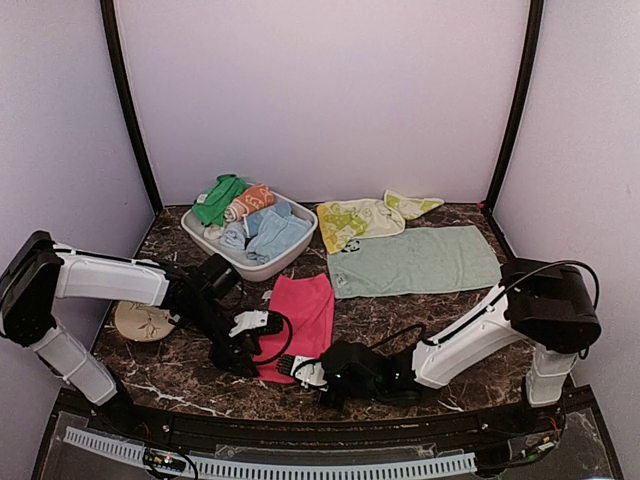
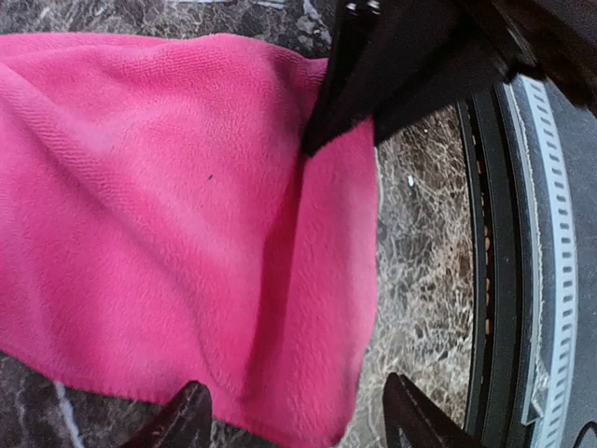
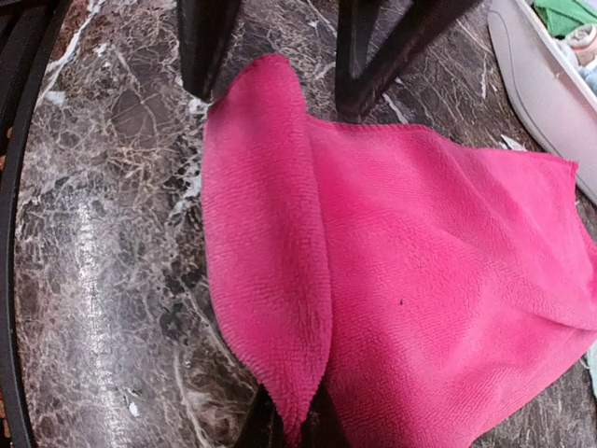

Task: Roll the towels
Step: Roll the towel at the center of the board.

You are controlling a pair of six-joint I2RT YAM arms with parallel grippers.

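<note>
Nearest us in the top view: a white slotted strip runs along the near edge of the dark marble table. Both arms reach in toward the middle from just beyond it. We log the left gripper at the near left side of the pink towel and the right gripper at its near end. That towel lies near the middle of the table, its long side running near to far. The mint towel is spread flat just beside its far right corner. The yellow-lime towel lies at the mint one's far left edge. A white basin sits far left, holding rolled cloths in green, orange and blue. A tan round disc lies at the left, partly behind the left arm.

Left wrist view: the pink towel fills most of the frame, rumpled, with one long crease. The left fingers stand wide apart either side of the hem, released and gripping nothing. The right gripper's dark fingers meet the towel's edge opposite.

Right wrist view: the right fingers are clenched on a raised fold of the pink towel. The left fingers stand spread at the fold's far tip; we cannot tell whether they touch it. A corner of the basin shows at far right.
</note>
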